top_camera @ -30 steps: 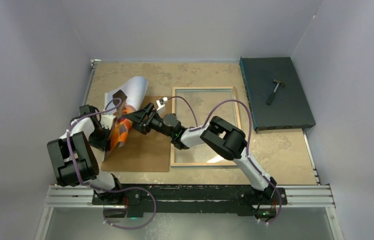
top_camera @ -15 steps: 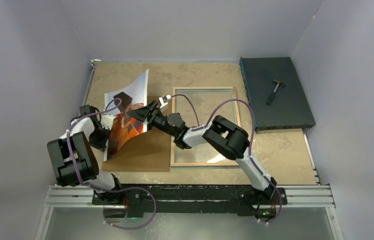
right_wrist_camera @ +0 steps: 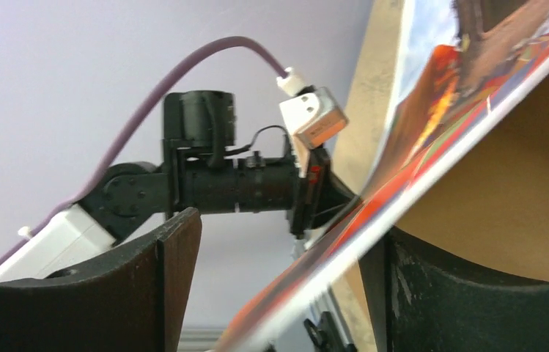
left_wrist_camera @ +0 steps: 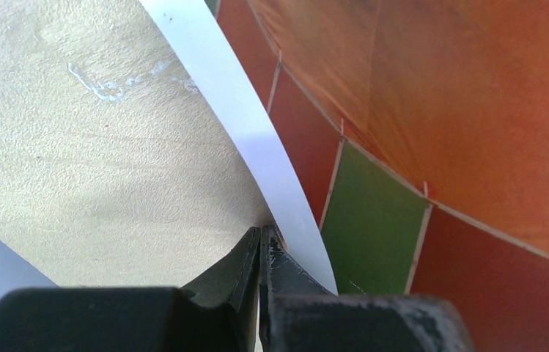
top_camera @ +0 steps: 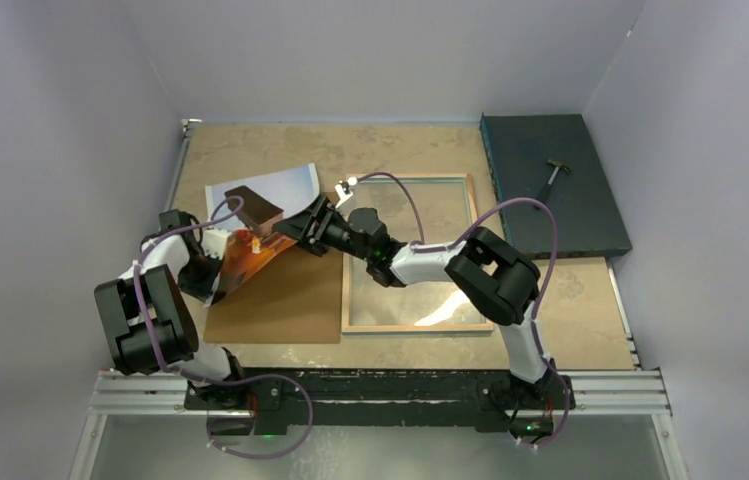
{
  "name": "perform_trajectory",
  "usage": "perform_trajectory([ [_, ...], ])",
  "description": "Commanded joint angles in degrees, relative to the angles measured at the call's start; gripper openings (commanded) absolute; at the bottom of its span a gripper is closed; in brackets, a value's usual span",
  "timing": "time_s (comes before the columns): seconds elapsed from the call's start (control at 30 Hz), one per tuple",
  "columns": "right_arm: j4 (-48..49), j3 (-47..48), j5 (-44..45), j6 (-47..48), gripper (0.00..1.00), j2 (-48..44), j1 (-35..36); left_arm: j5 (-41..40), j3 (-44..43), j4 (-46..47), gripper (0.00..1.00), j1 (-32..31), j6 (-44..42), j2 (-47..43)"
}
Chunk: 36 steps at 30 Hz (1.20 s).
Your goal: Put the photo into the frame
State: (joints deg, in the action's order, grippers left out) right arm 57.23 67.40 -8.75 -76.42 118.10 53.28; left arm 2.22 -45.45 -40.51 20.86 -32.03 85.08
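Left arm: base bottom left of the top view, elbow folded back low on the left, forearm running up and right. left gripper [top_camera: 220,264] is clenched on the photo [top_camera: 258,206] at its lower-left part; the wrist view shows both jaws pinched together on the white border [left_wrist_camera: 260,246].

Right arm: base bottom right, elbow raised over the right edge of the frame [top_camera: 400,328], forearm stretched left across the frame's glass. right gripper [top_camera: 297,224] sits at the photo's right edge. Jaws are spread wide, with the print's edge running between the fingers [right_wrist_camera: 177,273] close to the right-hand one, so it is not clamped.

Photo: off the surface, left of centre, bowed between the two grippers. Printed side is up, with orange-red checks low, the brown block mid and blue sky at the upper end. Its lower part hangs over the brown backing board [top_camera: 280,300].

Frame: flat on the table [top_camera: 570,300], centre-right, pale wood side up, just beside the board's right edge. The right forearm crosses over its upper-left part.

Far right: dark teal slab [top_camera: 520,220] with a small hammer [top_camera: 552,181] on it, well apart from both grippers.
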Motion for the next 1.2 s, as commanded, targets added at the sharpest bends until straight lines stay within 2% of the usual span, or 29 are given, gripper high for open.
perform_trajectory([
  [0.0, -12.19, 1.65, -0.61, 7.79, 0.76, -2.33, -0.25, 0.39, -1.42, -0.1, 0.0, -0.47, 0.44, -1.93],
  [0.17, -18.64, 2.29, -1.52, 9.75, 0.72, -2.2, -0.42, 0.67, -1.54, -0.09, 0.0, -0.42, 0.63, -2.09],
  [0.27, -19.57, -0.04, -1.21, 10.47, 0.64, -3.8, -0.66, 0.45, -1.7, 0.08, 0.0, -0.47, 0.58, -2.35],
  [0.33, -20.34, -1.59, -0.69, 11.03, 0.51, -4.92, -0.89, 0.33, -2.38, -0.28, 0.0, -0.39, 0.64, -2.52],
  [0.4, -21.13, -2.36, -0.09, 11.35, 0.24, -5.94, -0.98, 0.33, -3.74, -0.84, 0.0, -0.46, 0.58, -2.82],
  [0.47, -22.74, -2.0, 0.24, 12.4, 0.09, -6.44, -1.01, 0.32, -6.62, -2.01, 0.0, -0.47, 0.82, -3.11],
  [0.5, -23.65, -1.62, 0.61, 12.99, 0.05, -6.8, -0.98, 0.6, -8.35, -3.2, 0.01, -0.43, 0.97, -3.23],
  [0.6, -25.76, -1.39, 1.66, 13.42, 0.0, -8.4, -1.08, 2.57, -14.6, -7.02, 0.17, -0.47, 1.32, -3.75],
  [0.73, -28.67, 0.27, 3.17, 13.45, 0.0, -11.52, -1.92, 11.24, -25.91, -13.84, 0.48, -0.59, 1.89, -4.81],
  [0.77, -29.78, 1.21, 3.41, 13.38, 0.0, -12.45, -2.3, 14.14, -28.28, -15.36, 0.53, -0.87, 1.92, -5.55],
  [0.83, -32.13, 3.62, 4.44, 12.66, 0.0, -14.18, -3.03, 17.54, -30.78, -16.91, 0.6, -3.52, 2.02, -8.02],
  [1.0, -41.28, 11.2, 8.28, 7.71, 0.0, -17.67, -5.27, 16.48, -27.95, -14.24, 0.72, -18.04, 2.41, -18.39],
  [1.17, -45.85, 14.63, 9.75, 3.17, 0.0, -21.07, -6.81, 22.0, -30.84, -16.42, 0.77, -22.9, -0.48, -23.7],
])
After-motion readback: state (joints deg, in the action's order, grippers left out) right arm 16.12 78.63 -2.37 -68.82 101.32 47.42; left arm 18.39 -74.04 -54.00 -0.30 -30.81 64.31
